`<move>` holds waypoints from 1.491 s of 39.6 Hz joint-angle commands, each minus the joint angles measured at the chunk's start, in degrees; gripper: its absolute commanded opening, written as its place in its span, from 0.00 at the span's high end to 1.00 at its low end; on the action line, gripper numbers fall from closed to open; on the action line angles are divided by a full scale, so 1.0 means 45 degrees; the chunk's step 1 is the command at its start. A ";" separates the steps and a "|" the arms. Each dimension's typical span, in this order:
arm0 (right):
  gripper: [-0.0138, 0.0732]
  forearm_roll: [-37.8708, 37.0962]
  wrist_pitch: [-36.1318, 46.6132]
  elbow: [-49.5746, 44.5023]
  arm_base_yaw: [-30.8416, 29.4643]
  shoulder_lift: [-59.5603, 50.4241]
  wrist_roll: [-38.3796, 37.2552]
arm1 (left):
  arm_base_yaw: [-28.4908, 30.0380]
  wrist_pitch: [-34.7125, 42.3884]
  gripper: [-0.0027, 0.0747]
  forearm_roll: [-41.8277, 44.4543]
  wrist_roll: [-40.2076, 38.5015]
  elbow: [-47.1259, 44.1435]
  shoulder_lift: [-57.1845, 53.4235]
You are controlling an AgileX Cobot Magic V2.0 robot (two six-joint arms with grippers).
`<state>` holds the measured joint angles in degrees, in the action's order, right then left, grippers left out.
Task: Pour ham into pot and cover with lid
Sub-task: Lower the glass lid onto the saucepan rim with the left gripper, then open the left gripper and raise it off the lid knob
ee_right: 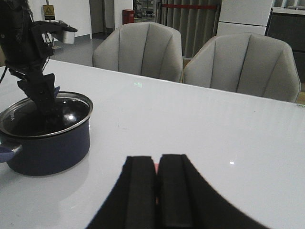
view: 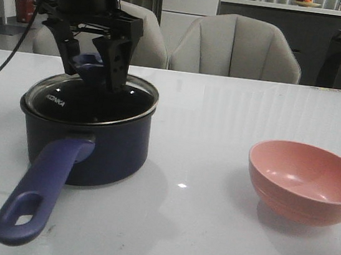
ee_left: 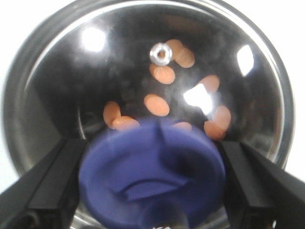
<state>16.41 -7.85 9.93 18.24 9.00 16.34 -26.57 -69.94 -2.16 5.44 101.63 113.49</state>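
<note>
The dark navy pot (view: 101,150) stands at the front left of the table, its purple-blue handle (view: 42,192) pointing toward me. On its rim sits the glass lid (view: 133,97) with "KONKA" lettering. My left gripper (view: 92,76) comes down from above, its black fingers (ee_left: 57,176) pressed against both sides of the purple-blue knob (ee_left: 152,171). Through the glass, several orange ham pieces (ee_left: 156,105) lie on the pot's bottom. My right gripper (ee_right: 157,164) is shut and holds nothing, well to the right of the pot (ee_right: 47,143). A pink sliver shows between its fingertips.
An empty pink bowl (view: 304,183) stands at the front right of the white table (view: 221,121). Two grey chairs (view: 238,45) line the far edge. A black cable (view: 3,61) hangs down at the far left.
</note>
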 commanded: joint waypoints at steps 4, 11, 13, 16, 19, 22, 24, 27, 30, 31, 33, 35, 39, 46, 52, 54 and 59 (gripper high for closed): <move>0.68 0.0065 0.0966 0.0337 -0.0026 0.0098 0.0040 | 0.0038 -0.0846 0.23 -0.0119 -0.0011 0.0312 -0.0887; 0.68 0.0065 0.0966 0.0337 -0.0026 0.0098 0.0040 | 0.0038 -0.0846 0.23 -0.0119 -0.0011 0.0312 -0.0887; 0.68 0.0065 0.0966 0.0337 -0.0026 0.0098 0.0040 | 0.0038 -0.0846 0.23 -0.0119 -0.0011 0.0312 -0.0908; 0.68 0.0065 0.0966 0.0337 -0.0026 0.0098 0.0040 | 0.0038 -0.0846 0.23 -0.0070 -0.0011 0.0312 -0.1017; 0.68 0.0065 0.0966 0.0337 -0.0026 0.0098 0.0040 | 0.0038 -0.0846 0.23 0.0066 -0.0011 0.0312 -0.1188; 0.68 0.0065 0.0966 0.0337 -0.0026 0.0098 0.0040 | 0.0038 -0.0846 0.23 0.0192 -0.0011 0.0312 -0.1439; 0.68 0.0065 0.0966 0.0337 -0.0026 0.0098 0.0040 | 0.0038 -0.0846 0.23 0.0229 -0.0011 0.0312 -0.1645; 0.68 0.0065 0.0966 0.0337 -0.0026 0.0098 0.0040 | 0.0038 -0.0846 0.23 0.0229 -0.0011 0.0312 -0.1988; 0.68 0.0065 0.0966 0.0337 -0.0026 0.0098 0.0040 | 0.0038 -0.0846 0.23 0.0229 -0.0061 0.0312 -0.2306; 0.68 0.0065 0.0966 0.0337 -0.0026 0.0098 0.0040 | 0.0038 -0.0846 0.23 0.0229 -0.0072 0.0312 -0.2444; 0.68 0.0065 0.0966 0.0337 -0.0026 0.0098 0.0040 | 0.0038 -0.0846 0.23 0.0229 -0.0103 0.0258 -0.2677; 0.68 0.0065 0.0966 0.0337 -0.0026 0.0098 0.0040 | 0.0038 -0.0846 0.23 0.0229 -0.0136 0.0147 -0.2913; 0.68 0.0065 0.0966 0.0337 -0.0026 0.0098 0.0040 | 0.0084 -0.0846 0.24 0.0229 -0.0157 -0.0398 -0.3456; 0.68 0.0065 0.0966 0.0337 -0.0026 0.0098 0.0040 | 0.0588 -0.0717 0.28 0.0229 -0.0157 -0.2269 -0.4681; 0.68 0.0065 0.0966 0.0337 -0.0026 0.0098 0.0040 | 0.1094 0.0397 0.32 0.0229 -0.0425 -0.4441 -0.6336; 0.68 0.0065 0.0966 0.0337 -0.0026 0.0098 0.0040 | 0.1223 0.0778 0.34 0.0229 -0.0476 -0.5004 -0.6890; 0.68 0.0065 0.0966 0.0337 -0.0026 0.0098 0.0040 | 0.1747 0.1675 0.37 0.0205 -0.0570 -0.6581 -0.8637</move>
<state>16.41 -7.85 9.93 18.24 9.00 16.34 -19.87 -66.27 -0.89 3.83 73.98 80.48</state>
